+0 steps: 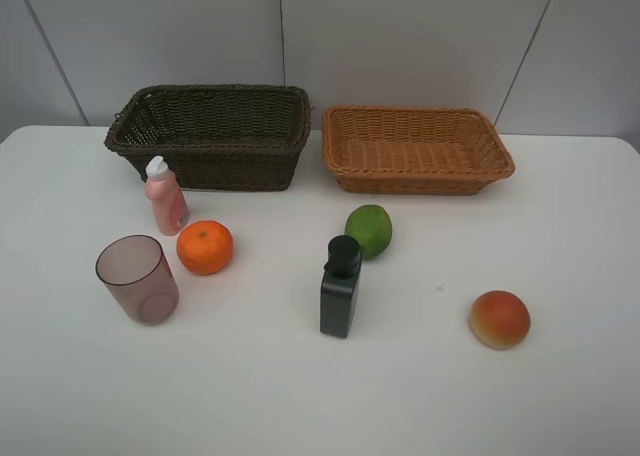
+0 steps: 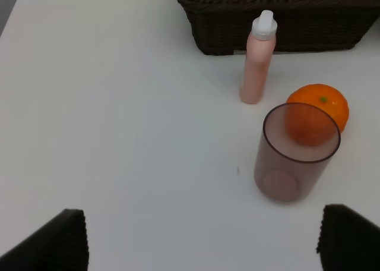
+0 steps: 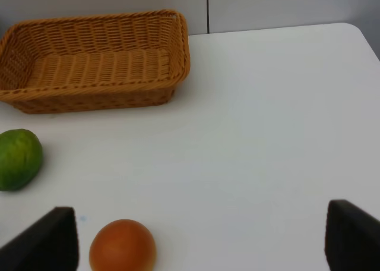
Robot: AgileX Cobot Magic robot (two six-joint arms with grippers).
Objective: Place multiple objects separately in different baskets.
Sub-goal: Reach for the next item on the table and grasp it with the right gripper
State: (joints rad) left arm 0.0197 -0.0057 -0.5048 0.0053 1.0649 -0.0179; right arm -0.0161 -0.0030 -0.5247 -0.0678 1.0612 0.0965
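Note:
The dark brown basket [image 1: 230, 166] and the light tan basket [image 1: 420, 182] stand side by side at the back, both empty. In front lie a pink bottle [image 1: 165, 196], an orange [image 1: 205, 247], a mauve cup [image 1: 138, 278], a black bottle [image 1: 340, 286], a lime [image 1: 368, 230] and a peach-like fruit [image 1: 499, 319]. My left gripper [image 2: 202, 241] is open, short of the cup [image 2: 294, 158], with the orange [image 2: 323, 101] and pink bottle [image 2: 258, 63] beyond it. My right gripper [image 3: 202, 238] is open near the fruit [image 3: 123, 246] and lime [image 3: 19, 159]. Neither gripper shows in the high view.
The white table [image 1: 320, 396] runs wide to both sides, and its back edge meets a grey wall just behind the baskets. Its far right corner [image 3: 350, 30] shows in the right wrist view beyond the tan basket [image 3: 95, 95].

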